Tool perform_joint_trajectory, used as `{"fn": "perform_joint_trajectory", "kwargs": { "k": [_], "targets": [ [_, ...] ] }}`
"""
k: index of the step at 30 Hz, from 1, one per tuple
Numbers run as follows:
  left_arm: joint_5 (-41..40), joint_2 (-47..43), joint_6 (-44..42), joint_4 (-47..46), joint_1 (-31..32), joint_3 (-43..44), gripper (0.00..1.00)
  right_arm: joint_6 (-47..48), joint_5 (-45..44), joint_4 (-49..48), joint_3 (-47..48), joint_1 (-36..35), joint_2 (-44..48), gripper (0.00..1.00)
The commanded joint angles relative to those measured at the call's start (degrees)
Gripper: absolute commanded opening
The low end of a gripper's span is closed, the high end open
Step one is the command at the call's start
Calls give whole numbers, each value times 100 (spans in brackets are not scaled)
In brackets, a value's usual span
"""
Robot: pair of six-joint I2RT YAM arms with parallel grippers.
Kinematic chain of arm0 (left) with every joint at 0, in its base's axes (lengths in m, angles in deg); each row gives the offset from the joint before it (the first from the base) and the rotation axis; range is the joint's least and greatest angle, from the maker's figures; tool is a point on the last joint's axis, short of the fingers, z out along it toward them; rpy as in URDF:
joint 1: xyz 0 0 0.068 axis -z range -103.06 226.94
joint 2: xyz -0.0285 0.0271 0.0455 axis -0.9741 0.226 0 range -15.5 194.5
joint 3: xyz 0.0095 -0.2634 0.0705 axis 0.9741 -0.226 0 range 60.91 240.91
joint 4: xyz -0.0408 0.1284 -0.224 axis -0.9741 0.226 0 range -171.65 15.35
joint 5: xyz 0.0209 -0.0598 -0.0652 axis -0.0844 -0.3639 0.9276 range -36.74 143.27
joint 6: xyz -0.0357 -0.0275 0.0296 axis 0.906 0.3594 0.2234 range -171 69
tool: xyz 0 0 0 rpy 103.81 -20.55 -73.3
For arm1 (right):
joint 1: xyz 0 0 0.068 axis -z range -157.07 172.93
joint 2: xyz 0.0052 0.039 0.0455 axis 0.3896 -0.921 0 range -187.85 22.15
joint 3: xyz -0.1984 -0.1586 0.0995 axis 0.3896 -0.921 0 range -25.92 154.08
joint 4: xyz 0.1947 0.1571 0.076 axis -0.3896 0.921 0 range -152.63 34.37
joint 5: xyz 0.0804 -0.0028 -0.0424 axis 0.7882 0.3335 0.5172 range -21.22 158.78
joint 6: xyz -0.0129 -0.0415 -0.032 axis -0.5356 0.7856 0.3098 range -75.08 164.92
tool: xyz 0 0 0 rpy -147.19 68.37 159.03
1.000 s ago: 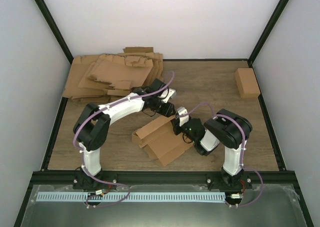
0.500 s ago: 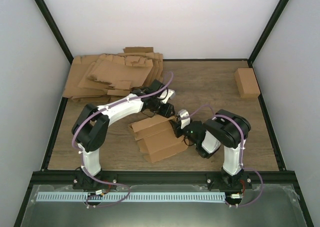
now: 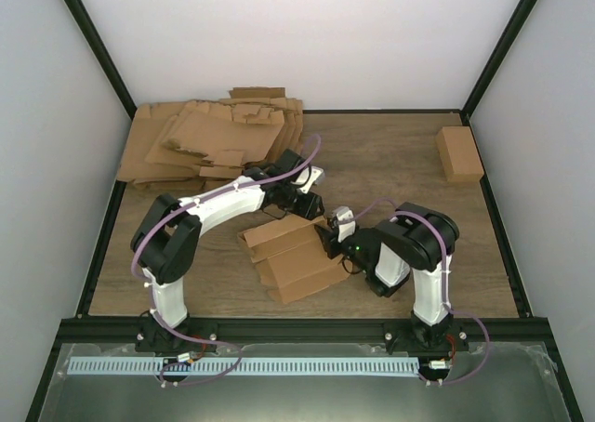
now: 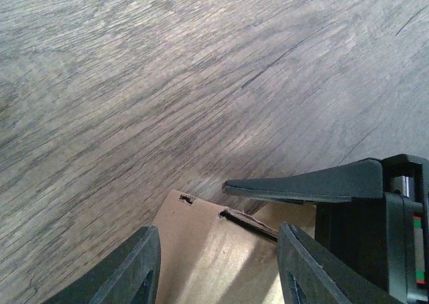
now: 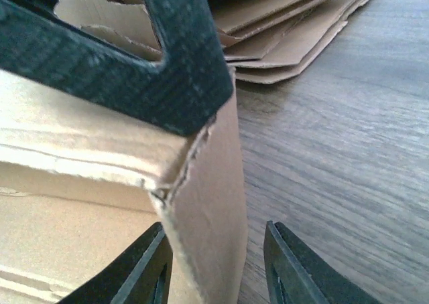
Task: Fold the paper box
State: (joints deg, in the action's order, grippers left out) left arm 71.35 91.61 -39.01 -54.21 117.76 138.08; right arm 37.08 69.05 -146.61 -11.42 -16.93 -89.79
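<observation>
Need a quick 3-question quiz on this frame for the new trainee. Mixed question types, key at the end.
1. True or false: the heap of flat cardboard sheets lies at the far left of the table.
2. Where is the small folded carton? A) far right corner B) between the arm bases C) on top of the heap
3. Fill in: in the right wrist view, the right gripper has its fingers either side of an edge of the ____.
Key: 1 true; 2 A; 3 paper box.
</observation>
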Motion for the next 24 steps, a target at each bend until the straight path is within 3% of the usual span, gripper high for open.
{"fn": "perform_joint_trajectory", "kwargs": {
  "k": [1,10,15,16,21,24],
  "targets": [
    [-66,-65,-4,203,29,-159,50,-122,-179,-342,-19,-57,-165,39],
    [-63,-76,3,249,28,-165,49,-107,-468,43,248,-66,-118,27],
    [-43,-71,31,230,26,-160,50,-91,-562,84,286,-99,-118,2],
    [-34,-71,39,229,30,-157,50,-78,-597,93,277,-109,-111,1],
    [36,-80,99,183,29,-153,49,-51,-627,84,231,-120,-48,3],
    [54,-62,119,156,31,-174,50,-20,-583,57,188,-122,31,28]
  ]
}}
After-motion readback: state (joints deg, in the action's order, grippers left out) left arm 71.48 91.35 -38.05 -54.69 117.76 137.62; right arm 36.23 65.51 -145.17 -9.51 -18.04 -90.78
